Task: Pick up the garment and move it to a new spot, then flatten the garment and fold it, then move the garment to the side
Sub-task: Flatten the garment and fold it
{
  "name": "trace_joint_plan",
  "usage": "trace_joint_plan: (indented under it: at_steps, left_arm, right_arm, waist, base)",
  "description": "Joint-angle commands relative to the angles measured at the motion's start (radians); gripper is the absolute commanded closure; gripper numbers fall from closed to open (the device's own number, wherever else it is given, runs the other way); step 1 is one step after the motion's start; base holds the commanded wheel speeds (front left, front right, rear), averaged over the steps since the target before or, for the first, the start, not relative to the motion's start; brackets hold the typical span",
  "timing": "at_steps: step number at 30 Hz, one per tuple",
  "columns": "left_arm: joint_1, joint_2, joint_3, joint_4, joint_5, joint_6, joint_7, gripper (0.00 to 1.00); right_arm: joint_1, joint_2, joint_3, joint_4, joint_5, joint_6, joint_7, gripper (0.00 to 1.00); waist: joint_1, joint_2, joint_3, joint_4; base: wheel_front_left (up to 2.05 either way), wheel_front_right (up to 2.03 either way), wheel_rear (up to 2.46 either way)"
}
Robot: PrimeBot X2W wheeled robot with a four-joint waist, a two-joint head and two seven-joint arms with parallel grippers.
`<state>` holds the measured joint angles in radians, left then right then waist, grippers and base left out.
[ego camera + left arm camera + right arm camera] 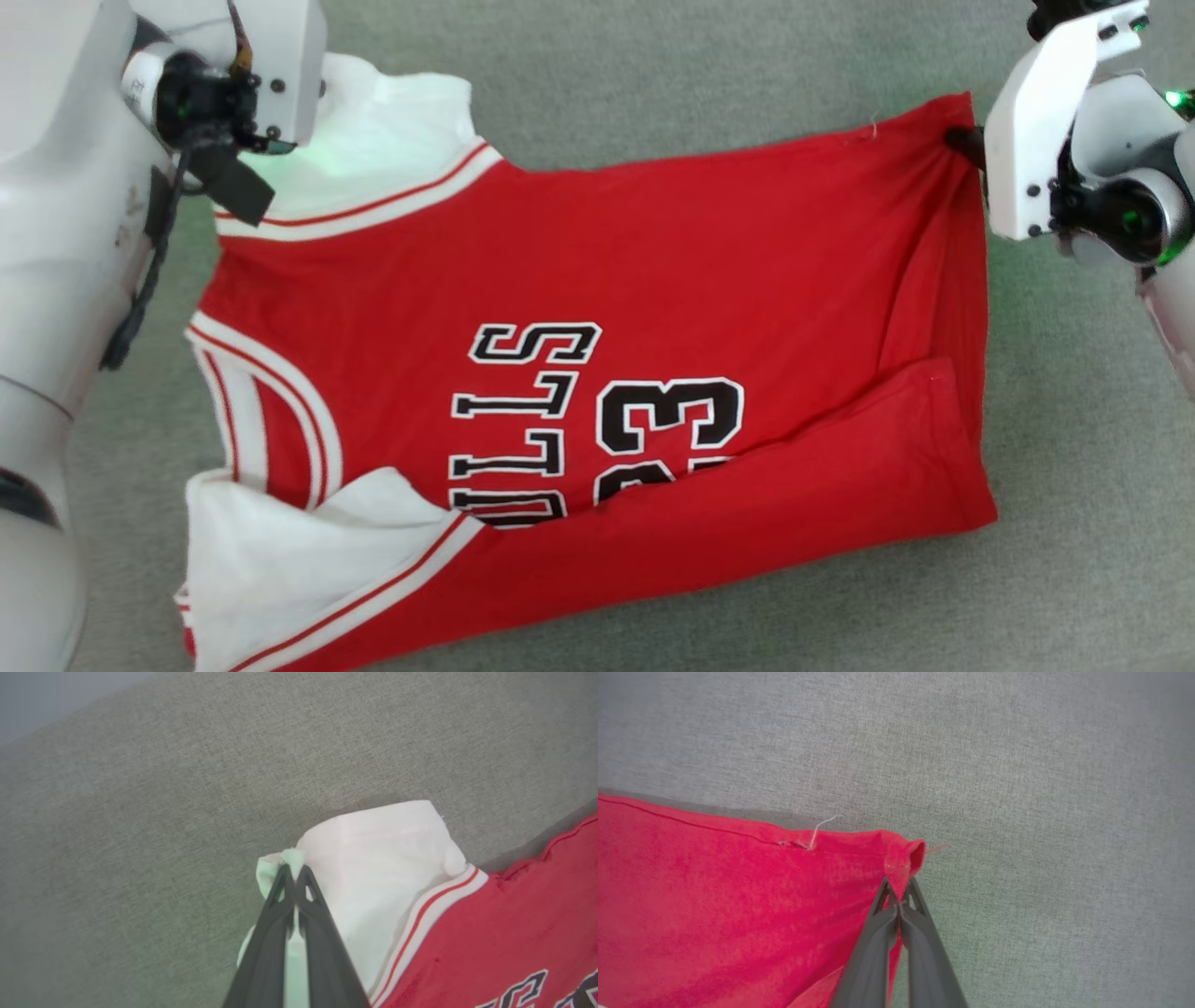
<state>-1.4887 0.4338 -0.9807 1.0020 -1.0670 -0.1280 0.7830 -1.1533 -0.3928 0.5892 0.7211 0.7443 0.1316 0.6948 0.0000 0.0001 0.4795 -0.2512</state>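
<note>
The garment (pixel 653 280), a red jersey with white sleeves and black "BULLS 23" lettering, lies spread sideways on the grey cloth surface, its near edge folded over. My left gripper (pixel 294 870) is shut on the edge of the far white sleeve (pixel 373 858); in the head view the left wrist (pixel 224 84) covers that sleeve's corner. At the far right corner of the red hem (pixel 906 856), my right gripper (pixel 899 884) is shut on the cloth. In the head view, that gripper (pixel 966 145) touches the hem corner from the right.
A grey fabric surface (pixel 653 84) lies all around the garment. A loose white thread (pixel 822 828) sticks up from the hem seam. The pale left arm (pixel 56 280) runs down the left edge of the head view.
</note>
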Motion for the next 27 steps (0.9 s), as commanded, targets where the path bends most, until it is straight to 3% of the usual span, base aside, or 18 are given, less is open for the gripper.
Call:
trace_joint_plan:
  at_steps: [1, 10, 22, 27]
  left_arm:
    - [0.021, 0.001, 0.002, -0.010, -0.012, -0.002, -0.011, 1.00]
    - [0.090, 0.051, 0.001, -0.148, -0.092, -0.003, -0.062, 1.00]
    - [0.250, 0.161, -0.017, -0.369, -0.172, -0.003, -0.090, 1.00]
    - [0.365, 0.234, -0.028, -0.535, -0.194, 0.040, -0.082, 1.00]
  right_arm:
    - [0.021, -0.016, 0.009, -0.009, 0.012, -0.002, -0.011, 1.00]
    - [0.094, -0.112, 0.062, -0.079, 0.054, -0.002, -0.064, 1.00]
    - [0.249, -0.237, 0.090, -0.208, 0.146, -0.002, -0.042, 1.00]
    - [0.333, -0.282, 0.088, -0.266, 0.185, -0.002, 0.011, 1.00]
  waist:
    - [0.0000, -0.0001, -0.050, 0.036]
    - [0.0000, -0.0001, -0.153, 0.105]
    - [0.0000, -0.0001, -0.241, 0.170]
    - [0.0000, -0.0001, -0.268, 0.181]
  base:
    - [0.00, 0.00, 0.00]
    - [0.00, 0.00, 0.00]
    - [0.00, 0.00, 0.00]
    - [0.00, 0.00, 0.00]
